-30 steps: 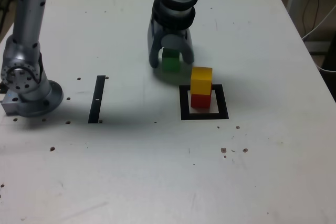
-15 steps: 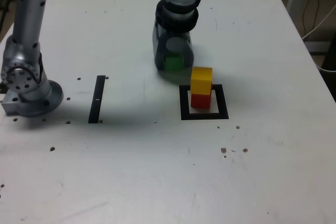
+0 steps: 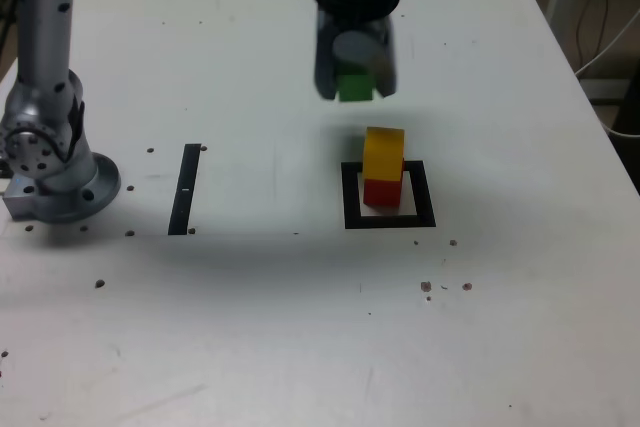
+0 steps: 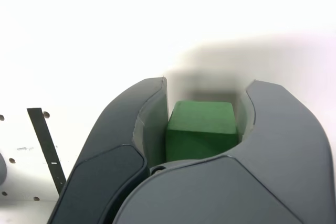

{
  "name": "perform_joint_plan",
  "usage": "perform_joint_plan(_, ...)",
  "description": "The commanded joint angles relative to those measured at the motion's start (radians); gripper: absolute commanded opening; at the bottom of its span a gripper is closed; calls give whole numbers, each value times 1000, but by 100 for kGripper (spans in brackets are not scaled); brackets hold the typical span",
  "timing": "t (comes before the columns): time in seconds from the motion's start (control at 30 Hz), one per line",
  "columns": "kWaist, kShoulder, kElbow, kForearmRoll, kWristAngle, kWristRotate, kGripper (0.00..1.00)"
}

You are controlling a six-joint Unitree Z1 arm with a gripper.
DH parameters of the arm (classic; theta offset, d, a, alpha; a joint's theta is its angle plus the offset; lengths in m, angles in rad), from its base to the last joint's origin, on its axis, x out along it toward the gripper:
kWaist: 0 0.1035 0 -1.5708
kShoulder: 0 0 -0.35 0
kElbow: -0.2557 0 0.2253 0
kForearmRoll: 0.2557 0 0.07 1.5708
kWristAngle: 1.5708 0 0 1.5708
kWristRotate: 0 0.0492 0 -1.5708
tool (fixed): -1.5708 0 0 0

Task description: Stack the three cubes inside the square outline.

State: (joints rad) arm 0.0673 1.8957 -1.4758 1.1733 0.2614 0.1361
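My gripper [image 3: 355,87] is shut on the green cube [image 3: 354,86] and holds it in the air, above the table and a little behind the stack. The wrist view shows the green cube [image 4: 201,129] pinched between the two grey fingers [image 4: 144,124]. The yellow cube [image 3: 384,154] sits on the red cube [image 3: 381,191], and that pair stands inside the square outline [image 3: 389,219] on the white table. The yellow cube is slightly askew on the red one.
A narrow black strip [image 3: 186,189] lies flat toward the exterior view's left, also seen as the strip [image 4: 46,148] in the wrist view. The arm's grey base [image 3: 50,162] stands at the far left. Small dark holes dot the table [image 3: 300,327].
The gripper closed around the green cube on the table, then rose with it and shifted slightly toward the exterior view's right. The red and yellow stack has not moved.
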Motion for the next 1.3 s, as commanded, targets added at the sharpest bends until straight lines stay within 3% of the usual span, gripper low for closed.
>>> perform_joint_plan(0.0,-36,-12,-40,23,-22,-3,6)
perform_joint_plan(0.13,-71,-15,-80,52,-54,-7,5)
perform_joint_plan(0.4,-107,-19,-123,109,-72,-16,5)
perform_joint_plan(0.73,-202,7,-224,194,-46,-75,5)
perform_joint_plan(0.9,-223,33,-261,238,-64,-109,5)
perform_joint_plan(1.27,-215,100,-264,240,-88,-110,7)
